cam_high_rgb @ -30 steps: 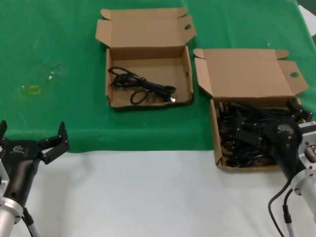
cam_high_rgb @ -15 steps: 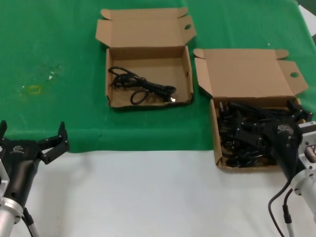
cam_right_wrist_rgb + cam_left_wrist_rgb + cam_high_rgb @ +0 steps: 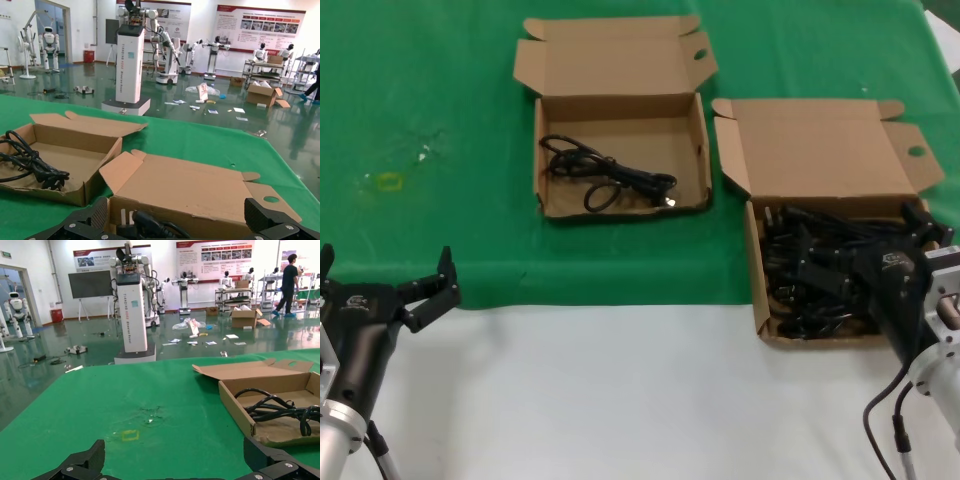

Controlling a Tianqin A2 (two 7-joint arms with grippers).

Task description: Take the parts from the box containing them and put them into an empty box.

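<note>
Your right tool [image 3: 905, 262] hangs wide open and empty directly over the cords [image 3: 820, 270] piled in the full box [image 3: 757, 275] on your right. The left tool [image 3: 385, 275], also open and empty, waits well apart over the white surface [image 3: 620, 390]; the receiving box [image 3: 620, 210] lies between them, farther back.

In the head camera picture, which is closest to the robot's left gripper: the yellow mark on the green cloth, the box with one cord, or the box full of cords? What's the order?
From the left gripper, low on the left:
1. Yellow mark, just ahead.
2. Box with one cord, middle.
3. Box full of cords, far right, under the right gripper.

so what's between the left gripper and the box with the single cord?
Nothing but bare green cloth between the left gripper and that box, in the head view.
</note>
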